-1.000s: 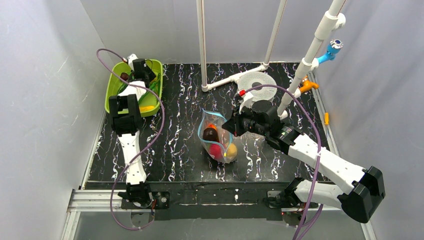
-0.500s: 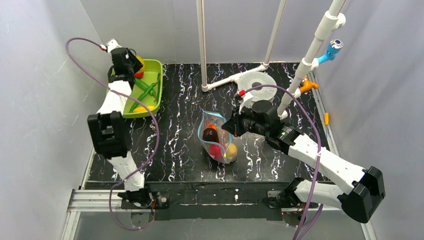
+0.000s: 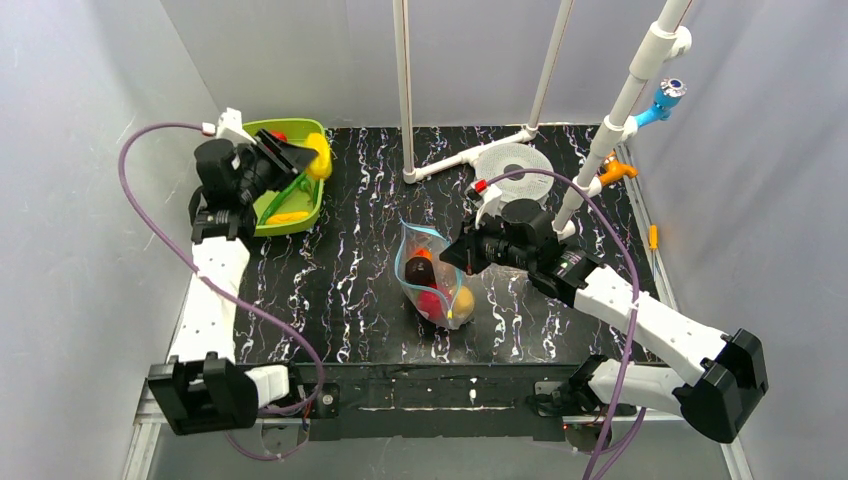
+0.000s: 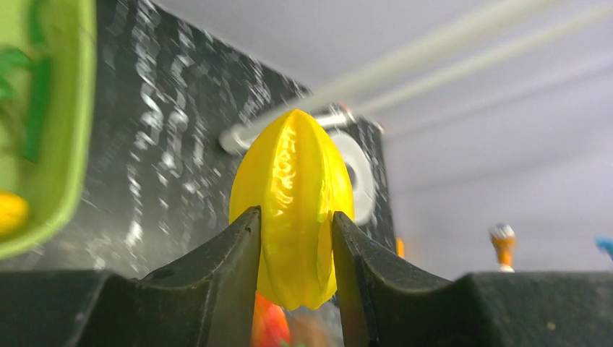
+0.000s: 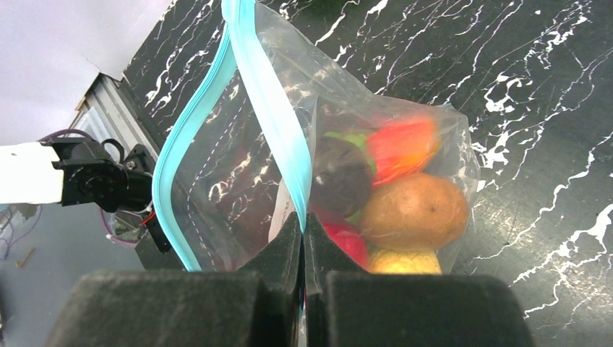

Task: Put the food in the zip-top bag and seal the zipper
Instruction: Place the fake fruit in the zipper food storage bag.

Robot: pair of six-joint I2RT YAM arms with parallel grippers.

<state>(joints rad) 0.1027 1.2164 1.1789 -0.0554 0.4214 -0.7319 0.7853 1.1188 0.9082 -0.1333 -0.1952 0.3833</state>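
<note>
Two claws: both were clenched, each on a different thing.
Left claw: it grasped a ribbed yellow plastic toy fruit by its lower half, with the pointed end standing past the fingertips. Pinching across the ribs probably kept the fruit from slipping while carried.
Below the left claw: a lime-green plastic tray sat under and behind it, with green and yellow pieces left inside. The claw was raised clear of the rim.
Right claw: it was pinched shut on one lip of the clear crinkly zip-top bag, right at the light-blue zipper strip.
Reason for that hold: lifting this lip likely kept the mouth gaping, since the other lip bowed away to the claw's left.
Beyond the right claw: the bag's belly rested on the black white-veined tabletop. Brown, red, dark purple and yellow food pieces lay just past the fingertips.
Between the claws: they were well apart, so the fruit had yet to cross to the mouth.
Zipper state: unsealed along its length.
</note>
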